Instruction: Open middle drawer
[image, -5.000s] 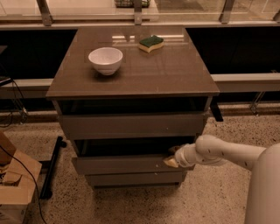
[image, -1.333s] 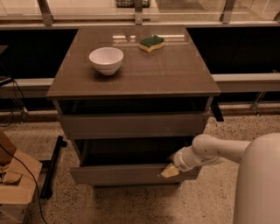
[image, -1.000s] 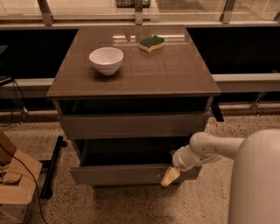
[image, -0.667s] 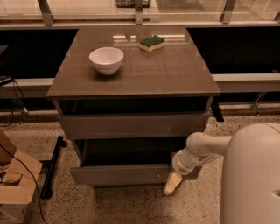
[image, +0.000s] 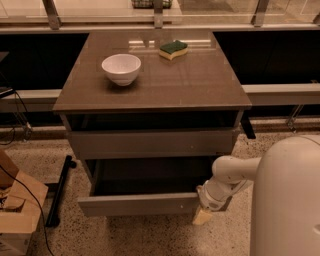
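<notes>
Speckled terrazzo floor (image: 150, 237) runs under a grey-brown cabinet (image: 75, 150) that stands before a dark wall with a pale ledge and metal rails behind it. On its glossy worktop (image: 200, 85) we see a white bowl (image: 121, 69) towards the back left and a green and yellow sponge (image: 173, 49) near the back edge, the two well apart.

Below the worktop sits the top drawer front (image: 150, 144), with a dark gap above it. Under that, the middle drawer (image: 140, 204) stands out from the cabinet, its flat front well forward of the top one and its dark inside showing from above.

The robot's white arm (image: 232, 175) reaches in from the lower right, out of the big white body (image: 287, 200). The gripper (image: 202, 216) hangs just beside the right end of the middle drawer front, its tan tip pointing down at the floor and below the front's lower edge. We cannot tell whether it touches the drawer, but it is about half open.

At the far left we make out a cardboard box (image: 20, 210) with a thin black cable (image: 15, 182) trailing over it, and a black bar (image: 59, 190) lying on the floor by the cabinet's left side.
</notes>
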